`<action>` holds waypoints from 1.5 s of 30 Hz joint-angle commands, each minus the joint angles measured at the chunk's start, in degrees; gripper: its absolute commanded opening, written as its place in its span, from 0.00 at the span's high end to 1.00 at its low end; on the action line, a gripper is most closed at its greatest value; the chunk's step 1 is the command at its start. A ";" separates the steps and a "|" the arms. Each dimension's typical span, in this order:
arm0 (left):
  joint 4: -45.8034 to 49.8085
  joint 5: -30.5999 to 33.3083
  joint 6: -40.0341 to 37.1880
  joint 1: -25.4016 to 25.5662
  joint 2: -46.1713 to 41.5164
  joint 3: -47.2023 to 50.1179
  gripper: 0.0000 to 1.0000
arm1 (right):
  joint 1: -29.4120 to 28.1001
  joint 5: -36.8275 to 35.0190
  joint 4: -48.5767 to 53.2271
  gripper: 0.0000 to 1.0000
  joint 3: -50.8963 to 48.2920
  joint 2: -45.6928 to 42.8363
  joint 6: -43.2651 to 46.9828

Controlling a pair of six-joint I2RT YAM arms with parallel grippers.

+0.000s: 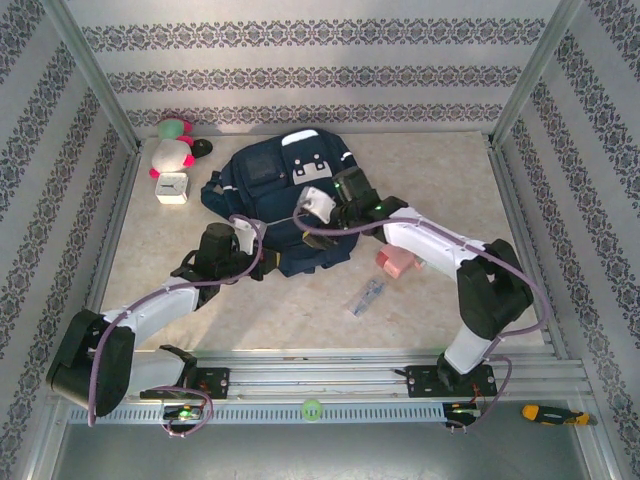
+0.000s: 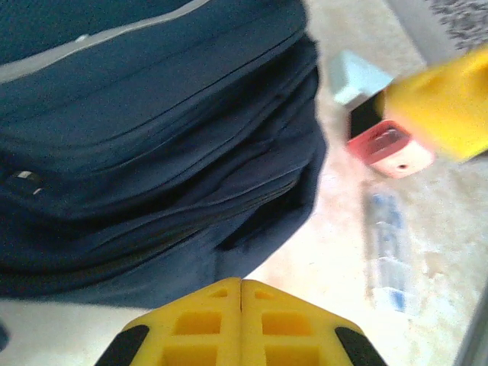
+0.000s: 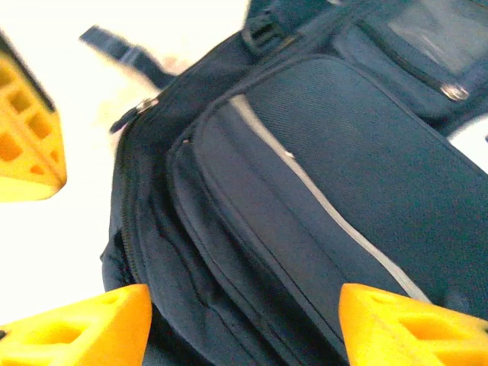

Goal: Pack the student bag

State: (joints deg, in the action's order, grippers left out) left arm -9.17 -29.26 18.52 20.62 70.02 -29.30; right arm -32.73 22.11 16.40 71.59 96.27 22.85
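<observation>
Left of centre, the left claw [image 2: 242, 286] is seen shut and empty just beside the near edge of the student bag [image 1: 265, 190], laid midway on the bench [image 1: 460, 170]; its pale patches [image 1: 312, 165] cannot be read. Over its front pocket [image 3: 320, 175] the right claw [image 3: 244, 335] is held wide and empty, with bare bench at the left of its own view.

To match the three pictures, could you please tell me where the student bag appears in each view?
Top external: student bag in the middle, slightly above centre.
Left wrist: upper left and centre.
Right wrist: centre and right.
Shared landmark: its pale stripe, in both wrist views.
</observation>
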 commanded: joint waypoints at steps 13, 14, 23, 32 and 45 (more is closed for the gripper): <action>11.37 3.17 0.86 0.61 2.54 -2.66 1.00 | 6.37 -0.29 2.25 0.41 -6.03 3.93 -44.63; 13.21 5.50 0.56 0.26 1.36 -3.03 0.91 | 6.28 -0.29 1.92 0.41 -5.83 3.84 -44.55; 10.40 11.73 8.59 -12.55 -4.98 0.43 0.39 | 5.79 -1.06 3.44 0.37 -6.14 -0.57 -41.19; 9.21 8.69 10.63 -19.80 -1.21 -0.77 0.33 | -11.66 -11.38 2.62 0.33 -7.51 -5.98 6.30; 6.49 -3.82 6.02 -21.82 2.26 -1.82 0.29 | -13.68 -17.89 -1.14 0.66 -0.53 10.24 23.91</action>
State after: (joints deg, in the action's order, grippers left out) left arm -0.45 -27.03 25.47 -0.27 70.70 -30.15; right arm -46.61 6.09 15.92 70.24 106.41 41.43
